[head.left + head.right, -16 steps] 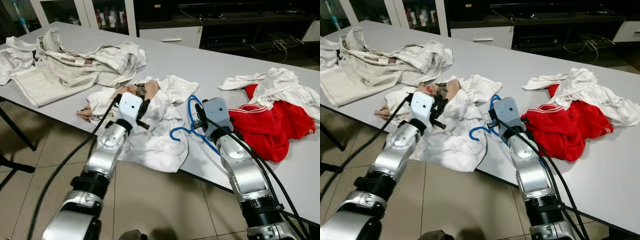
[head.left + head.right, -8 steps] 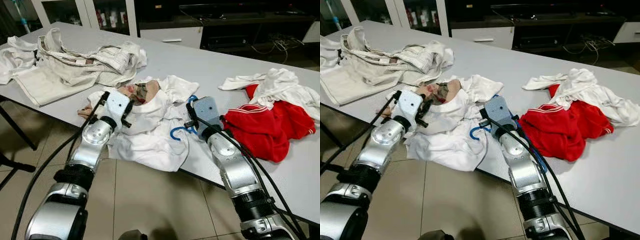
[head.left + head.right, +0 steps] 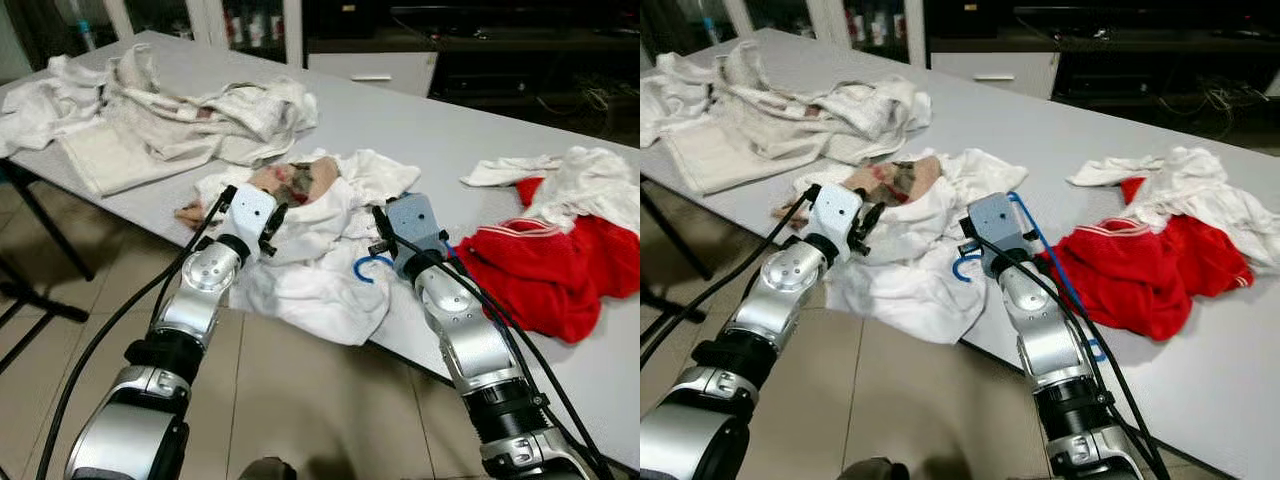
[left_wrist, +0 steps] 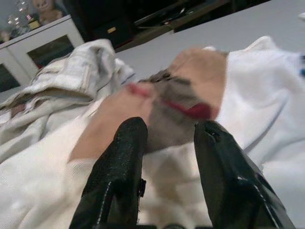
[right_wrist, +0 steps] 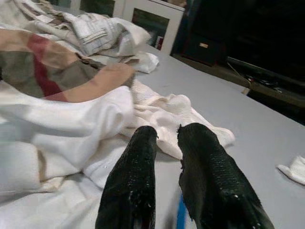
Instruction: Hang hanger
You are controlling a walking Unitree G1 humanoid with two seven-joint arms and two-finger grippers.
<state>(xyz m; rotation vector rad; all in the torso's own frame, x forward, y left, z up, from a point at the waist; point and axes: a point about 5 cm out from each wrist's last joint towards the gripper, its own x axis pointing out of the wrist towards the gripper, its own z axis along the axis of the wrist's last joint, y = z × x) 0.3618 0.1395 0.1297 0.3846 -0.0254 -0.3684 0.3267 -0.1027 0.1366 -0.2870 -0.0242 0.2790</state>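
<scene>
The grey tabletop (image 3: 420,130) runs diagonally, its near edge facing the robot with open tiled floor (image 3: 300,400) below; bare surface lies beyond the middle clothes. A heap of pale clothes (image 3: 170,110) sits at the far left, a red garment (image 3: 545,280) with white cloth at the right. In the middle, a white garment (image 3: 310,250) drapes over the near edge. The blue hanger (image 3: 368,268) lies at this garment's right side, its hook curling near the edge, just beside the right gripper (image 5: 164,143).

The right wrist view shows that gripper's fingers nearly pressed together, a sliver of blue between them; whether they pinch it I cannot tell. The left wrist view shows the left gripper (image 4: 167,143) spread over the garment's tan-and-red collar.
</scene>
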